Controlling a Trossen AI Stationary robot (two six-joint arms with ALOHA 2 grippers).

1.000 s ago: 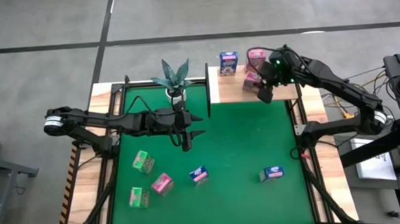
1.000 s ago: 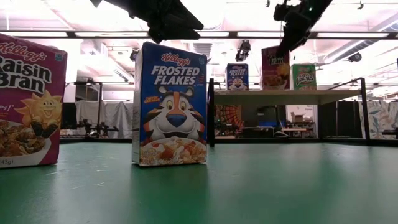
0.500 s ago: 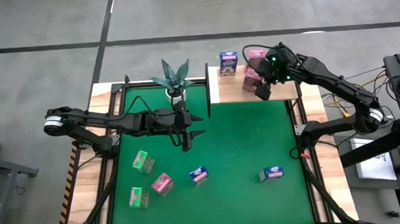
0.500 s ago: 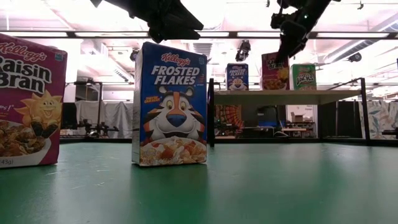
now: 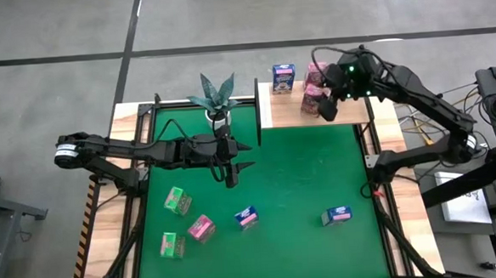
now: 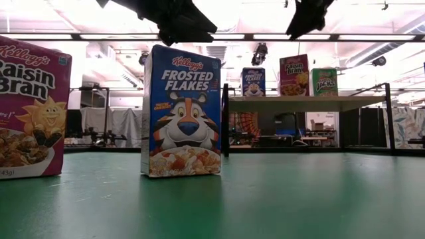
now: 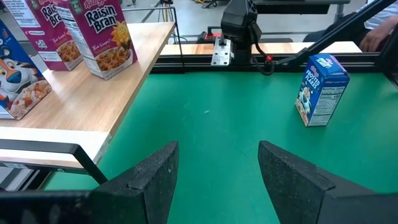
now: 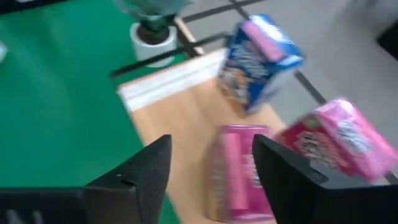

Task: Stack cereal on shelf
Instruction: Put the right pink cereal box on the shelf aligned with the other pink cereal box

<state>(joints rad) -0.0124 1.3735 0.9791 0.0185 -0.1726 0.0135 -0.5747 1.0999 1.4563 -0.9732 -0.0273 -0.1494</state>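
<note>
Both grippers' fingers released, empty. Blue box (image 5: 336, 215) lower right: we'd call it light, crushable cardboard; pinch the broad faces.

My right wrist view is motion-blurred, smearing the pink cardboard cereal box (image 8: 239, 171) label. The low view's edge crops the purple Raisin Bran box (image 6: 30, 109).

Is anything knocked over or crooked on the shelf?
Nothing looks knocked over. On the shelf a blue box and two pink boxes stand upright. A green box stands there too, as the low view shows. The right tool hovers above them.
</note>
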